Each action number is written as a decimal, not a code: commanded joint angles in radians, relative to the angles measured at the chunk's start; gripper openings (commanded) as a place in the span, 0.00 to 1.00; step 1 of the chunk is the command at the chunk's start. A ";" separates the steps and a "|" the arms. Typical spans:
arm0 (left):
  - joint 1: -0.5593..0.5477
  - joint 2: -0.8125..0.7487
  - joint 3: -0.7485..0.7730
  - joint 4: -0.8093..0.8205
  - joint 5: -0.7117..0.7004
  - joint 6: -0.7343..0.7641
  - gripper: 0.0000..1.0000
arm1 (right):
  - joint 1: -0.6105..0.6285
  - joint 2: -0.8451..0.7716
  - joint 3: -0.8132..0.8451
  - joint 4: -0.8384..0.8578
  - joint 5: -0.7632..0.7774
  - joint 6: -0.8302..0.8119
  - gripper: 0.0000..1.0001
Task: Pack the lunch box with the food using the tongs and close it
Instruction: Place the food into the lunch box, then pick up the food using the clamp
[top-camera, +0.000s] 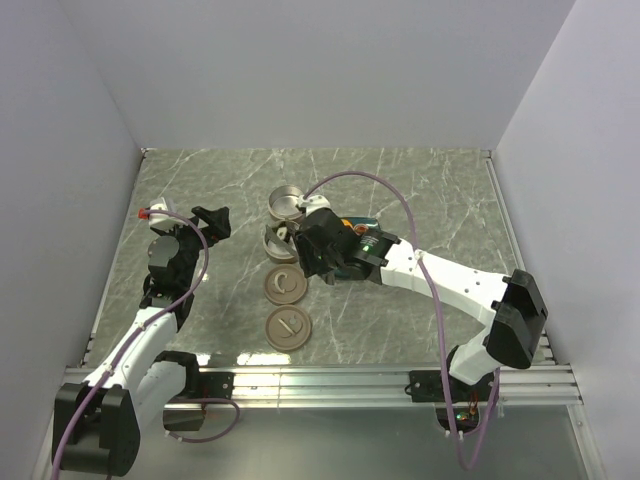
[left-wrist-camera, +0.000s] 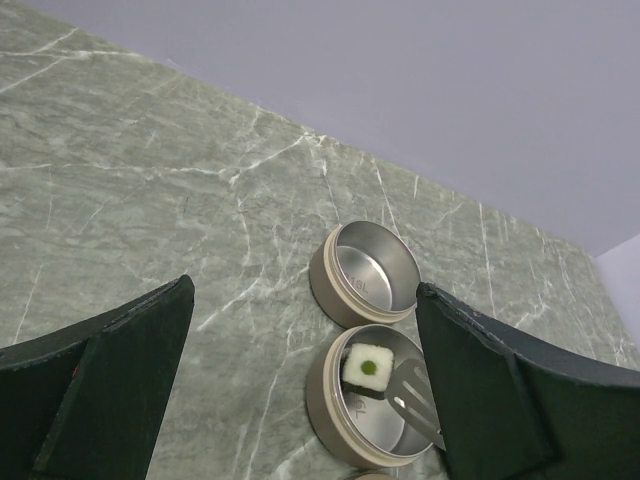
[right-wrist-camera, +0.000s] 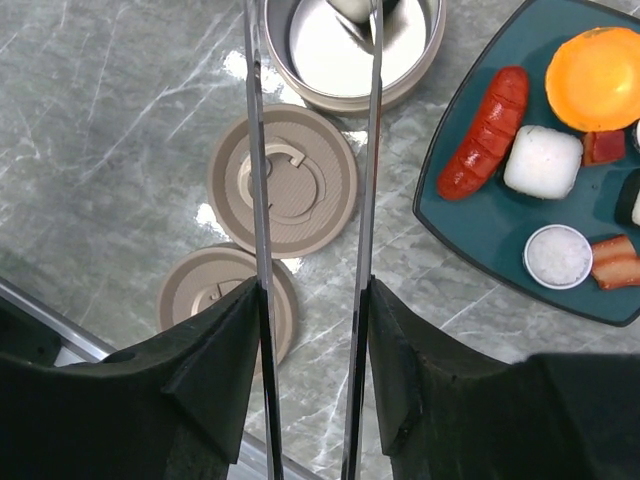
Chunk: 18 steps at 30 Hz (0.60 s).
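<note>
The lunch box is two round metal tins (left-wrist-camera: 365, 272) (left-wrist-camera: 350, 425) with two tan lids (right-wrist-camera: 283, 180) (right-wrist-camera: 215, 300) lying beside them. My right gripper (right-wrist-camera: 312, 300) is half open around the tongs (right-wrist-camera: 255, 150), one finger against each arm. The tongs' arms stand spread, and their tips (left-wrist-camera: 415, 392) reach into the nearer tin beside a white cube with a green dot (left-wrist-camera: 367, 366). The teal plate (right-wrist-camera: 500, 225) carries food: a sausage (right-wrist-camera: 485, 130), an orange ball (right-wrist-camera: 600, 65) and a white cube (right-wrist-camera: 542, 160). My left gripper (left-wrist-camera: 305, 290) hangs open above the table, left of the tins.
Both lids (top-camera: 284, 287) (top-camera: 288, 328) lie between the tins (top-camera: 288, 203) and the table's near rail. The right arm covers most of the plate (top-camera: 352, 268) in the top view. Grey walls close in the table on three sides.
</note>
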 joint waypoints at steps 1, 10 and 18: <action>0.003 -0.005 0.005 0.034 0.012 0.010 1.00 | 0.000 0.000 0.045 0.035 0.032 -0.004 0.52; 0.005 -0.004 0.005 0.034 0.012 0.010 0.99 | 0.000 -0.103 -0.019 -0.006 0.128 0.030 0.52; 0.003 -0.001 0.007 0.035 0.017 0.008 0.99 | 0.002 -0.307 -0.193 -0.103 0.257 0.151 0.52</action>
